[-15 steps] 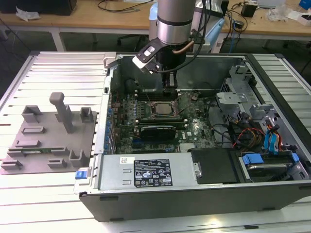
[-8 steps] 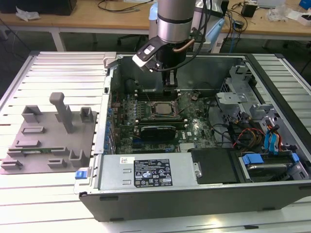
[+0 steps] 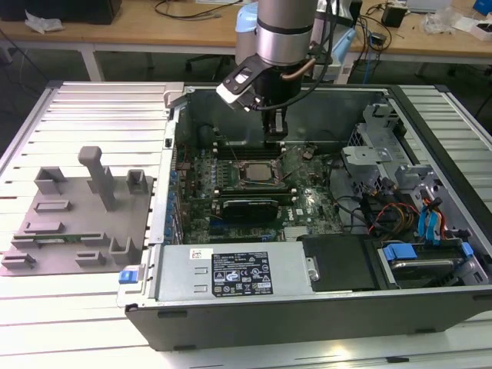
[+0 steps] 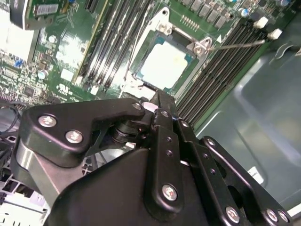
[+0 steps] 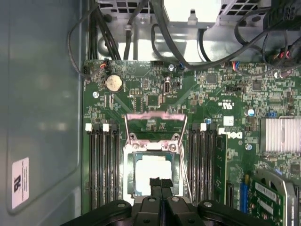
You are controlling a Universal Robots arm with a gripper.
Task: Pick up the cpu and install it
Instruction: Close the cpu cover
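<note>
**CPU in the open socket, fingers clenched above it**

A ribbed, pale metal surface (image 3: 84,115) carries the work. Behind its far edge stand wooden benches (image 3: 138,34) strewn with cables.

Near the surface's edge on the exterior view's left sits a grey moulded fixture (image 3: 77,219). An open computer case (image 3: 323,315) lies on its side and reaches the edge on the exterior view's right. It holds a green motherboard (image 3: 311,204), a power supply (image 3: 238,273) along the near wall, and drive bays (image 3: 400,177) with blue tabs.

The cpu (image 4: 167,68) lies flat in the socket (image 5: 133,148) on the motherboard, pale top up. The hinged frame (image 5: 155,123) stands open. Both wrist views show the socket between 2 banks of memory slots (image 5: 104,165).

The arm (image 3: 280,34) reaches straight down from above the case's far wall. Its gripper (image 3: 275,132) hangs over the socket, just above the cpu and apart from it. The fingers (image 5: 155,182) are clenched against each other and hold nothing.
</note>
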